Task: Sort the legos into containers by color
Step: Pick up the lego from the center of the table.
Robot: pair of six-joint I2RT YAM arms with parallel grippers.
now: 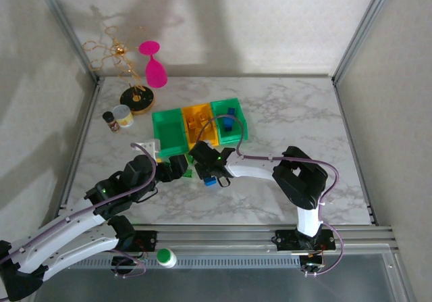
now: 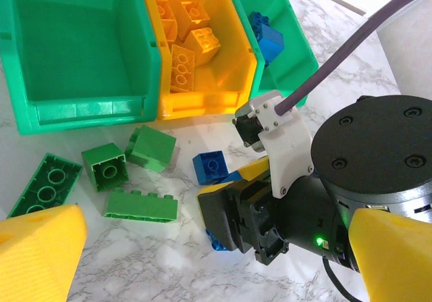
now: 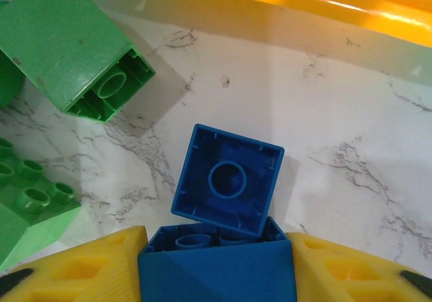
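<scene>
The right gripper (image 1: 206,173) was down on the table (image 1: 290,113) just in front of the bins, its yellow fingers (image 3: 88,261) clenched against both flat sides of a blue brick (image 3: 216,268). That brick looked light, hard and hollow, with smooth walls that could slip, so its flat side faces seemed the sound place to hold. A second blue brick (image 3: 228,180) lay upside down, touching the held one's far edge, and might be dragged along on the lift. Green bricks (image 2: 150,148) lay loose just to the left. The blue pile (image 2: 266,38) sat in the right green bin (image 2: 297,59), beside the yellow bin (image 2: 202,106), so the carry would have to clear a bin wall. The left gripper (image 1: 174,167) hung released close alongside, leaving little room there. Bare table lay open to the right.
</scene>
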